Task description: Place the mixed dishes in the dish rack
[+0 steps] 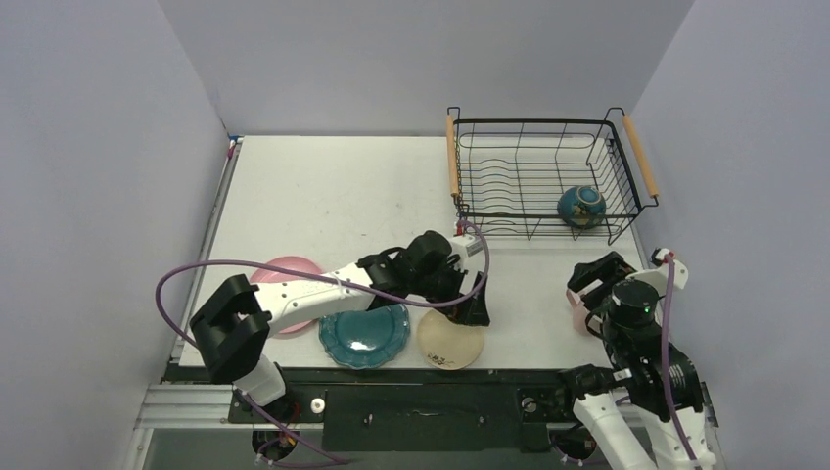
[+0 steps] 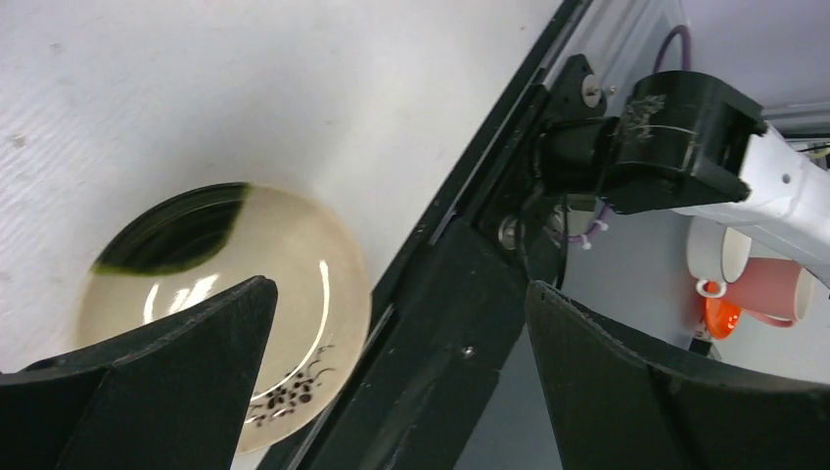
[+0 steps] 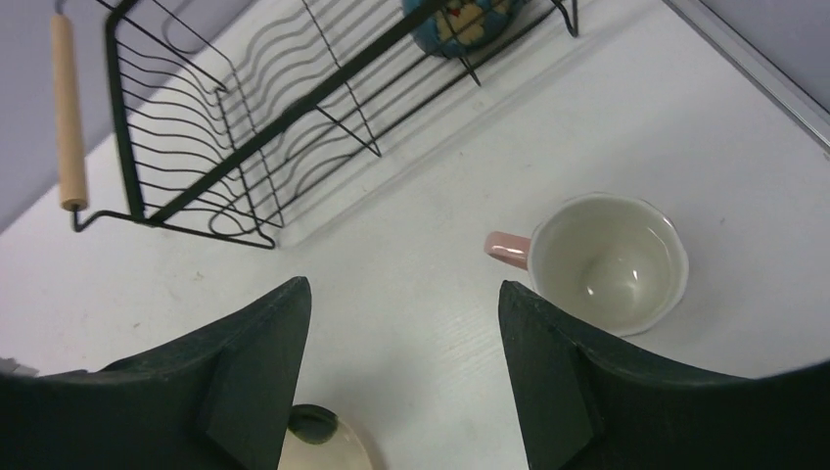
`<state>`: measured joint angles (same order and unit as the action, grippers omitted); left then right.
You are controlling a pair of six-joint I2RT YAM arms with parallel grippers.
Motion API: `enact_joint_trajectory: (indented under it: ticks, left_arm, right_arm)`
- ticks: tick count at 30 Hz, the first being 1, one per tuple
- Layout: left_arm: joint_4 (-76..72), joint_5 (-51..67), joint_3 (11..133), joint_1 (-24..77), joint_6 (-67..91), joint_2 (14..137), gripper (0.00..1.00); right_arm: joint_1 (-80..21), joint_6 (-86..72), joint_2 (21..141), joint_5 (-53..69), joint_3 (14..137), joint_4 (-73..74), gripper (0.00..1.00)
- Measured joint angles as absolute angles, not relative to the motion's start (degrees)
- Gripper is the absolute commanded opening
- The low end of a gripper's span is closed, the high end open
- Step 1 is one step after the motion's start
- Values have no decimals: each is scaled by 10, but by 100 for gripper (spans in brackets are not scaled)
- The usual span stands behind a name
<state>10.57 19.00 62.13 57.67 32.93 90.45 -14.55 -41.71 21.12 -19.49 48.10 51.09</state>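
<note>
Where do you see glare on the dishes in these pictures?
Left wrist view: bright streaks of glare on the cream dish. Top view: a pale sheen on the teal plate. Right wrist view: only small highlights inside the pink cup.

Black wire dish rack (image 1: pixel 529 121) with light wooden handles. Dark-teal bowl (image 1: pixel 581 207) patterned in beige. Plain pink round plate (image 1: pixel 289 265). Teal scalloped plate (image 1: pixel 364 338). Glossy cream shallow dish (image 2: pixel 303 264) with dark sprig marks. Pink cup (image 3: pixel 607 262), cream inside.

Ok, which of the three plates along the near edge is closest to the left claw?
The cream dish, rightmost; the teal plate and pink plate sit farther left.
</note>
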Motion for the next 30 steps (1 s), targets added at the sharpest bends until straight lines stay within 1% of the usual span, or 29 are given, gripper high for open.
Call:
enact_joint_trajectory:
  ticks: [3, 6, 8, 10, 14, 17, 19, 23, 30]
  left_arm:
    - [101, 186, 648, 601, 343, 920, 100]
    - [109, 173, 681, 601, 338, 921, 99]
    - [125, 162, 705, 599, 322, 917, 99]
    - [152, 149, 726, 598, 297, 907, 98]
    - [207, 107, 759, 598, 230, 866, 97]
    - [228, 65, 759, 598, 183, 823, 97]
    - [234, 37, 755, 598, 155, 798, 97]
    - [236, 3, 738, 597, 120, 769, 97]
    - [247, -24, 704, 597, 89, 747, 97]
  right_arm:
    - [-145, -446, 258, -216, 487, 541, 71]
    - [-140, -467, 318, -238, 486, 555, 78]
    - [-127, -473, 343, -244, 486, 553, 79]
    - [-91, -474, 360, -235, 481, 543, 79]
    - [35, -471, 389, -184, 450, 512, 78]
    - [112, -463, 418, -141, 429, 498, 78]
    - [146, -456, 437, -114, 417, 488, 78]
    - [158, -455, 462, -76, 403, 472, 77]
    - [158, -462, 503, -62, 396, 450, 75]
